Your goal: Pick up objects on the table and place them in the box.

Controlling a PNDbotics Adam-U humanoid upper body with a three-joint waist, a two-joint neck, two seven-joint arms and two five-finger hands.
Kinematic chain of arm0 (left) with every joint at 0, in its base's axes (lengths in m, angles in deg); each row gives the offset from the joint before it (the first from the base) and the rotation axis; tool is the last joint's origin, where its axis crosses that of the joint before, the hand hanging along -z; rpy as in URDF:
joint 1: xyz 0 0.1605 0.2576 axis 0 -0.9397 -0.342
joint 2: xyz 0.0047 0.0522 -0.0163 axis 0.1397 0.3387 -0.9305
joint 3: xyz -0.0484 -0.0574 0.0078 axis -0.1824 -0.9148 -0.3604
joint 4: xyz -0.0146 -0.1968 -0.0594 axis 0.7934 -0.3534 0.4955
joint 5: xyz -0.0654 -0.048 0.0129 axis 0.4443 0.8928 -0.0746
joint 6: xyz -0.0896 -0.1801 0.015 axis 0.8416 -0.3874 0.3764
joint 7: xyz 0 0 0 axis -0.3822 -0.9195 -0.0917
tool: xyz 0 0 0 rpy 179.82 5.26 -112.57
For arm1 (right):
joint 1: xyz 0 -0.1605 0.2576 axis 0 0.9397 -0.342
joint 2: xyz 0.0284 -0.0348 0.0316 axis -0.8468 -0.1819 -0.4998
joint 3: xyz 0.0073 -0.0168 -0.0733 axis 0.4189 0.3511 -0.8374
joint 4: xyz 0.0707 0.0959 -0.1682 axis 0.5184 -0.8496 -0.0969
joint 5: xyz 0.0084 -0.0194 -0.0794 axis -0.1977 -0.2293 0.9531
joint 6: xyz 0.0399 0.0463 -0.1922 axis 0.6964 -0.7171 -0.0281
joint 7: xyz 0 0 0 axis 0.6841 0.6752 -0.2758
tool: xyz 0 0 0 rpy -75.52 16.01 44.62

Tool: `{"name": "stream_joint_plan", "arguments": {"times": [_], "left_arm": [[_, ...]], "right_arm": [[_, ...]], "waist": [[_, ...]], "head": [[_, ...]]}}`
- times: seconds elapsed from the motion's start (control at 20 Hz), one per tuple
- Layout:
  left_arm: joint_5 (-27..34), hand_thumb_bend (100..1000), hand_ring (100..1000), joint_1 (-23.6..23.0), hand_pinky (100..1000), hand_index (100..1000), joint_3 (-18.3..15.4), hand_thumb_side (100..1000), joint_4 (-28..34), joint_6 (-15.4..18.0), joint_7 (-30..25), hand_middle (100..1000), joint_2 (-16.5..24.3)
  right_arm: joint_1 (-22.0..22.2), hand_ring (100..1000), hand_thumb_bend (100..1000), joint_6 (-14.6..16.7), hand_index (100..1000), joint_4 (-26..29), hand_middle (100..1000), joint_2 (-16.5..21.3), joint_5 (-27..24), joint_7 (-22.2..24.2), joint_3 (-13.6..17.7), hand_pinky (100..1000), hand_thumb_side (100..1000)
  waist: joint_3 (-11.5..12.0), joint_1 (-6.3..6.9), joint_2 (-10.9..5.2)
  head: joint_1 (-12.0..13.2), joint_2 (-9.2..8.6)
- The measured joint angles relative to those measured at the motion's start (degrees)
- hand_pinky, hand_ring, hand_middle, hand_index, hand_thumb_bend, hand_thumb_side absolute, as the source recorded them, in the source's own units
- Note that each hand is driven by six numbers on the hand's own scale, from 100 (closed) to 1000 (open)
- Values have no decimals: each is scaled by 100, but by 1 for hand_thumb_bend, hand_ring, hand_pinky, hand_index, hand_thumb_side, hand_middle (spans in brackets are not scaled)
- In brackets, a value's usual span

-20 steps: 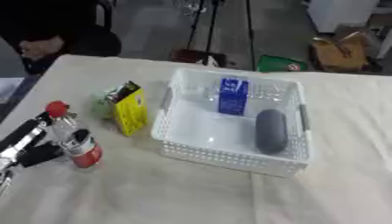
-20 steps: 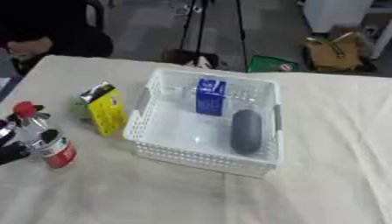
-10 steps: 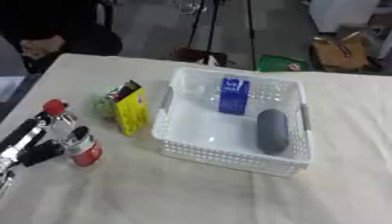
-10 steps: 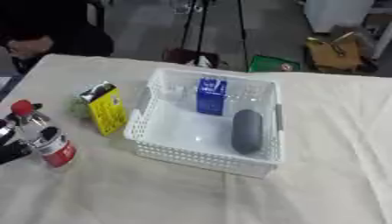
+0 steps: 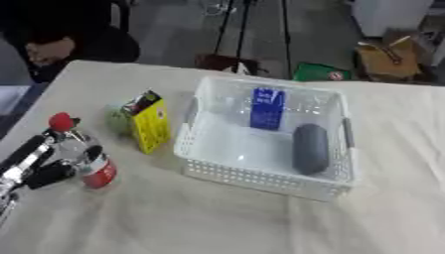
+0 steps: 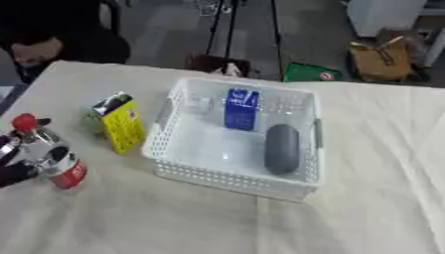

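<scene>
A clear bottle [image 5: 83, 154] with a red cap and red label stands near the table's left edge. My left hand [image 5: 31, 163] comes in from the lower left and its black fingers stand open beside the bottle. To the right of the bottle stands a yellow carton [image 5: 148, 124], with something green behind it. The white perforated basket [image 5: 260, 176] sits mid-table; inside it lie a clear bottle with a blue label [image 5: 267, 108] and a dark grey oblong object [image 5: 309, 148]. My right hand shows in neither view.
The cream tablecloth [image 5: 217, 218] spreads wide in front of and right of the basket. Beyond the far edge are a tripod, a cardboard box [image 6: 382, 57], a green item and a seated person in dark clothes at the upper left.
The camera has shifted slightly; the bottle, the carton and the basket keep their places. My left hand stays open beside the bottle.
</scene>
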Motion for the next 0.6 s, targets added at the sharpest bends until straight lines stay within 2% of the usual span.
{"name": "stream_joint_plan", "arguments": {"times": [0.05,0.15,0.3,0.4,0.45,0.6], "left_arm": [[21,403,925,0,1000,787,1,675,1,21,-40,921,-1],[63,388,904,0,990,781,1,669,1,56,-116,896,-2],[113,385,900,2,987,780,2,668,1,91,-194,893,-3],[124,351,880,3,965,761,2,650,0,103,-223,861,-4],[131,295,861,3,961,733,2,640,0,109,-231,811,-4],[158,278,849,8,954,718,2,637,0,114,-236,788,-5]], "right_arm": [[0,783,100,-7,822,0,657,0,3,-11,5,803,1000],[-1,782,100,-11,823,0,657,0,6,-34,17,803,1000],[-1,782,100,-20,823,0,657,0,19,-68,28,803,1000],[-2,782,100,-30,825,0,657,0,25,-83,28,804,1000],[-2,782,100,-31,825,0,653,0,26,-90,28,804,1000],[-4,782,100,-30,825,0,651,0,27,-123,29,804,1000]], "waist": [[0,0,0],[0,0,0],[0,0,0],[0,0,0],[1,0,0],[1,0,4]], "head": [[0,0],[0,-1],[1,-2],[1,-3],[1,-4],[1,-40]]}}
